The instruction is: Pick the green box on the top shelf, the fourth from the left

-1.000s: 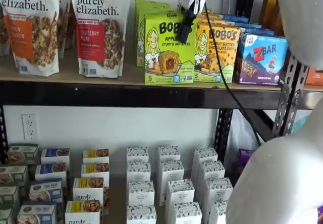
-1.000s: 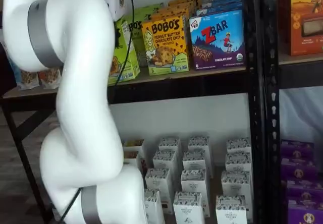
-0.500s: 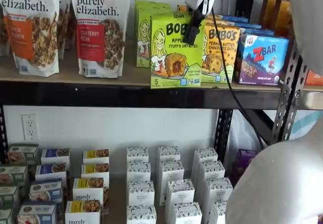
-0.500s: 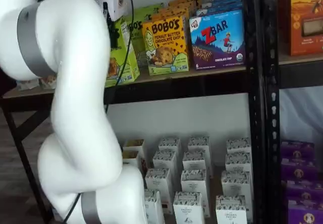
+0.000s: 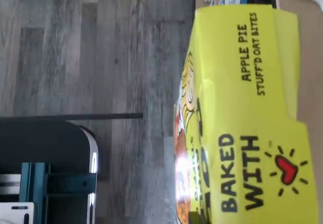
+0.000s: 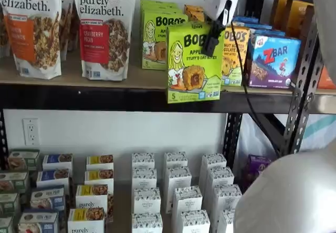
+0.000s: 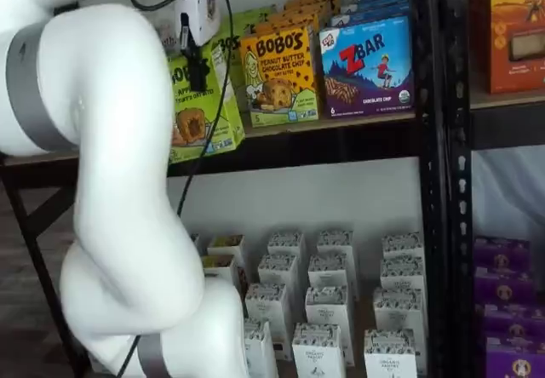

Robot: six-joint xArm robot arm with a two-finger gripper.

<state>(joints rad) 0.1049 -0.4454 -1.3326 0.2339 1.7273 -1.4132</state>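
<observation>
The green box (image 6: 193, 64), a lime Bobo's Apple Pie carton, hangs upright in front of the top shelf (image 6: 94, 97), its lower edge overlapping the black front rail. My gripper (image 6: 214, 32) is shut on its upper right part, with one black finger across the box's face. In a shelf view the box (image 7: 198, 116) hangs under the gripper (image 7: 197, 65), out past the shelf edge (image 7: 341, 138). The wrist view shows the box's top panel (image 5: 247, 133) close up, with grey floor beside it.
A second green Bobo's carton (image 6: 157, 40) stands further back on the shelf. The yellow-orange Bobo's carton (image 6: 234, 54) and blue ZBar carton (image 6: 273, 60) stand to the right, granola bags (image 6: 105, 28) to the left. White cartons (image 6: 178, 191) fill the lower shelf.
The gripper has drawn the green box forward and to the right, off the row and out over the shelf's front rail. The carton behind it now shows.
</observation>
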